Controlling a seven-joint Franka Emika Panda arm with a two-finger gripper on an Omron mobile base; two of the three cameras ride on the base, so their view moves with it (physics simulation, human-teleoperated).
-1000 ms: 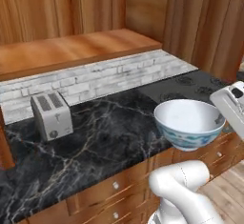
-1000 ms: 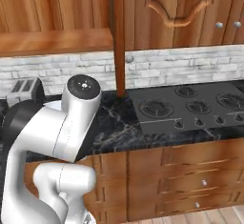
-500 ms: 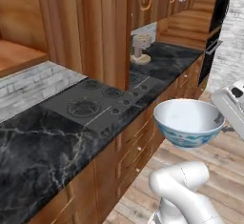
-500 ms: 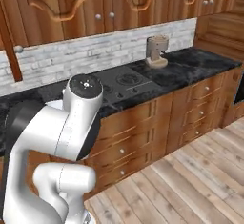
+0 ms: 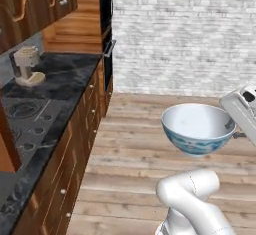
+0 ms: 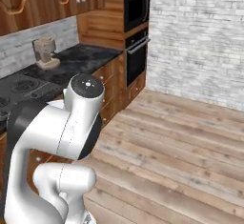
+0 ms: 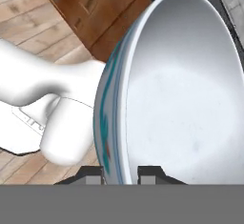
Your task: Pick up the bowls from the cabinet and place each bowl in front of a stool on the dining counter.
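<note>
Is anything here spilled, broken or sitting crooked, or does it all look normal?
Nothing stands out. The blue-patterned bowl rides upright and empty above the wooden floor, its rim pinched between the gripper fingers. The coffee machine stands straight on the black counter, and the floor shows no spills.

My gripper (image 7: 120, 174) is clamped on the bowl (image 5: 198, 128) rim, one finger each side. Arm folded, elbow high, hand out to my right.

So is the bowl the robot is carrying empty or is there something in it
Empty. The bowl sits upright with its mouth up, and its white inside is bare in the left base and hand views; the gripper pinches its rim.
</note>
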